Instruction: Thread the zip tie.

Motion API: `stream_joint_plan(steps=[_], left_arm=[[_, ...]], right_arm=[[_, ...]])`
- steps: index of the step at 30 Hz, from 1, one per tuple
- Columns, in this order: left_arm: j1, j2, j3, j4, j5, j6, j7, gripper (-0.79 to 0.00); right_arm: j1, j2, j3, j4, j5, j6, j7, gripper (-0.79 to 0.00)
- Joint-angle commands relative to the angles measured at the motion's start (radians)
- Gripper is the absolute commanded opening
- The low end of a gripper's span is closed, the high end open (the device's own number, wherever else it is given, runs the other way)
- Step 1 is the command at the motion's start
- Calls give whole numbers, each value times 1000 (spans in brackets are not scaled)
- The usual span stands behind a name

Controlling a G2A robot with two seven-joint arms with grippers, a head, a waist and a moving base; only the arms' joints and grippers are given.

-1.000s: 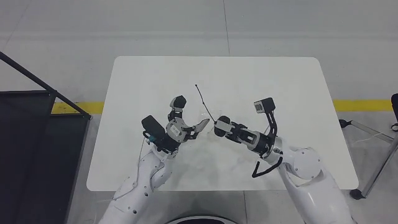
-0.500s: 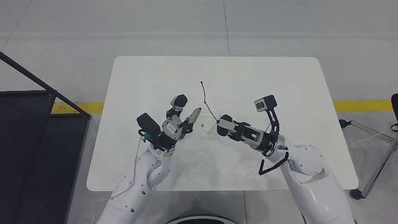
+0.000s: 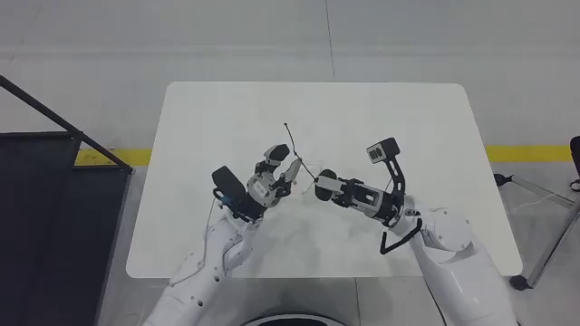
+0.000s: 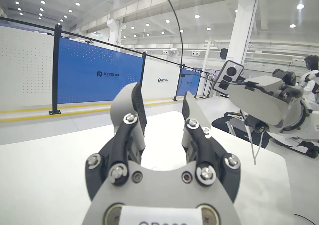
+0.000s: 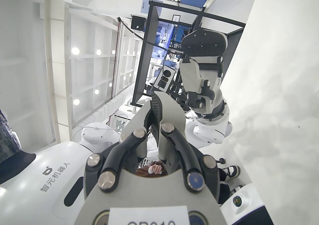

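Top view: on the white table (image 3: 408, 127), the right gripper (image 3: 318, 182) sits about at the centre, its arm coming in from 4 o'clock. Its fingers are closed on one end of the zip tie (image 3: 299, 151). The thin black tie runs free from that grip toward 11 o'clock and ends in a small head. The left gripper (image 3: 286, 162) is just beside the right one, at its 9 o'clock, with its arm coming in from 7 o'clock. Its two fingers are about half open and hold nothing. The tie passes close by the nearer finger, and I cannot tell whether they touch.

Left wrist view: the left gripper (image 4: 161, 90) is about half open with bare table showing between its ribbed pads. The zip tie (image 4: 178, 27) stands beyond the fingers in a gentle curve, head uppermost. The right arm (image 4: 259, 101) is off to one side.

Right wrist view: the right gripper (image 5: 155, 97) has its pads pressed nearly together. Past them the left gripper (image 5: 203, 45) is seen farther off above the table, one dotted pad facing this way.
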Motion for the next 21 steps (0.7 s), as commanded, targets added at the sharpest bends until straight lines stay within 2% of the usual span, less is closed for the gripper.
stream_joint_plan(steps=[1,21], left_arm=[[-3,-2,5,1,0,3,8,-425],[-11,-9,18,5,13,14,40,-536]], right_arm=[[1,0,-1,1,0,1,0,-785],[6,2,-9,3,-3,10,-6,-785]])
